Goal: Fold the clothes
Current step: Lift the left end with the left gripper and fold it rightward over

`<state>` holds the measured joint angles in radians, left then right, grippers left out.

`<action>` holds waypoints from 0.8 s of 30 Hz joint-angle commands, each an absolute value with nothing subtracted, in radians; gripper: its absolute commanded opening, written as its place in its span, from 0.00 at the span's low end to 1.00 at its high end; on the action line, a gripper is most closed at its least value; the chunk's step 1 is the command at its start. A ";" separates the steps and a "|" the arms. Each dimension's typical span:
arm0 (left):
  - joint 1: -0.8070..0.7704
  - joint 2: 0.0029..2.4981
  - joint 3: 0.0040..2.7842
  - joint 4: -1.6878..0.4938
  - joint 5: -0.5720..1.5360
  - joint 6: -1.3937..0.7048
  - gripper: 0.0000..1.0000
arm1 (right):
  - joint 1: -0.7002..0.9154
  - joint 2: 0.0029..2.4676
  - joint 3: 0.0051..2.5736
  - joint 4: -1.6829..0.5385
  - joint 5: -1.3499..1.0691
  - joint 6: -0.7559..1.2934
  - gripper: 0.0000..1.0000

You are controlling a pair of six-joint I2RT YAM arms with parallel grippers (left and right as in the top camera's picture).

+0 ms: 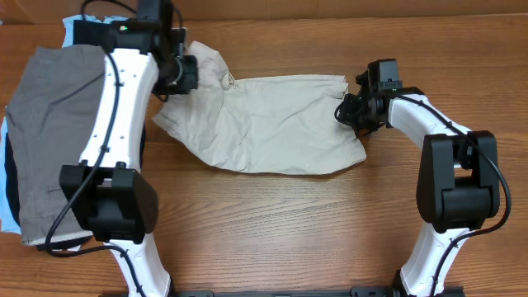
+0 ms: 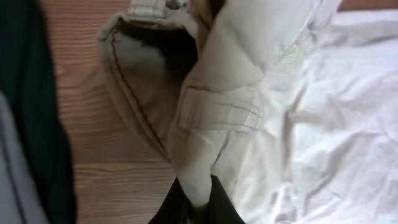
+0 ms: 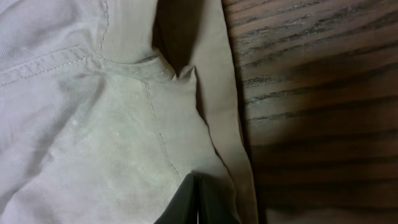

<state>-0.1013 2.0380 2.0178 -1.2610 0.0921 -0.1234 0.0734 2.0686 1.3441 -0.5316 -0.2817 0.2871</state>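
Left wrist view: the left gripper (image 2: 198, 204) is clenched on a fold of the khaki shorts (image 2: 249, 74) – the cloth rises from between the dark fingertips. A belt loop (image 2: 217, 112) sits just above the pinch, and the waistband (image 2: 134, 81) opens to the left, showing red stitching inside. A black piece (image 2: 31, 93) lies at the left edge on the table (image 2: 93, 124).

Right wrist view: the right gripper (image 3: 197, 198) is pressed shut on the shorts just inside their edge, beside bare wood.

Overhead view: the khaki shorts lie spread across the middle of the table – the left gripper (image 1: 183, 73) holds their upper left end, and the right gripper (image 1: 353, 111) holds their right edge. Grey shorts (image 1: 54, 124) lie at the far left, under the left arm, on top of a light-blue piece (image 1: 7, 210).
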 commanded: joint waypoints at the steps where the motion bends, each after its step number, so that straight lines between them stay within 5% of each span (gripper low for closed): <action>1: -0.169 2.042 2.046 -1.242 0.098 -0.131 0.04 | 0.079 2.088 1.343 -0.529 -0.294 0.286 0.04; 24: -0.545 2.072 2.044 -0.883 0.179 -0.348 0.06 | 0.079 2.088 1.343 -0.534 -0.294 0.288 0.04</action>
